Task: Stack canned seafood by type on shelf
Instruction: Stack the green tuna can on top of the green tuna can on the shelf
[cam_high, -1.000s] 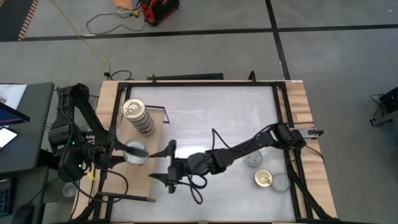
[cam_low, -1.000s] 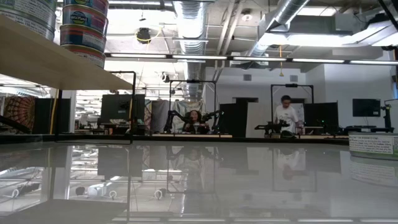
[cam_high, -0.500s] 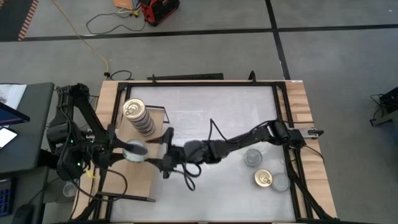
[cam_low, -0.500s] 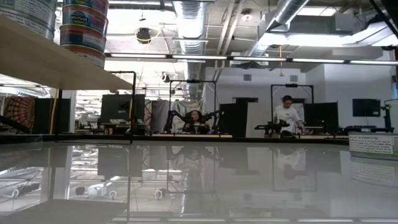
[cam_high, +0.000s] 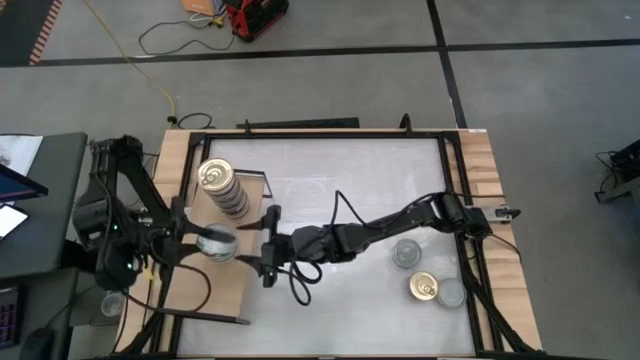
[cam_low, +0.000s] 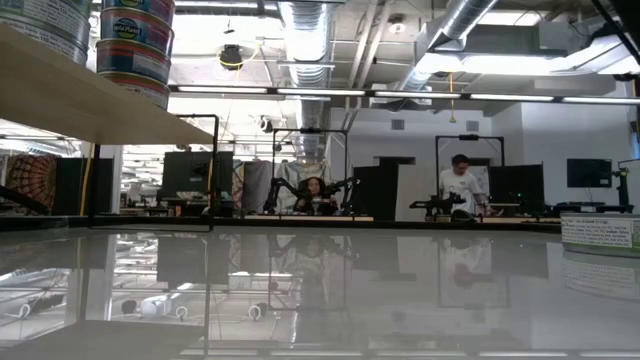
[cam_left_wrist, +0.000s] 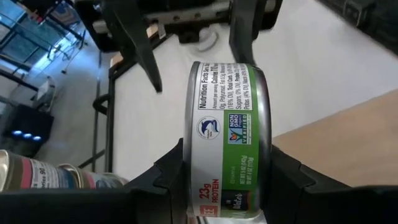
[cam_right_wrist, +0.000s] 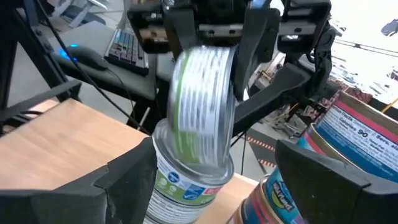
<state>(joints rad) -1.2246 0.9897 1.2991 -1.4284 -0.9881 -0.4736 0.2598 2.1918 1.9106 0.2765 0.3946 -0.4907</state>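
Left tool (cam_high: 205, 243) clamps a green-labelled tin (cam_left_wrist: 229, 134) above the shelf (cam_high: 215, 290); right tool (cam_high: 268, 248), spread wide, flanks it.

Around my table

I see a red machine (cam_high: 255, 17) and yellow cable (cam_high: 150, 75) on the floor; two people (cam_low: 462, 186) beyond.

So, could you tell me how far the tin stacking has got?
Done: a tall stack of gold-topped tins stands on the shelf. In hand: the left pincer is shut on a green-labelled tin, tilted over another green-labelled tin on the shelf, while the open right pincer waits beside it. Left: three tins on the table's right side.
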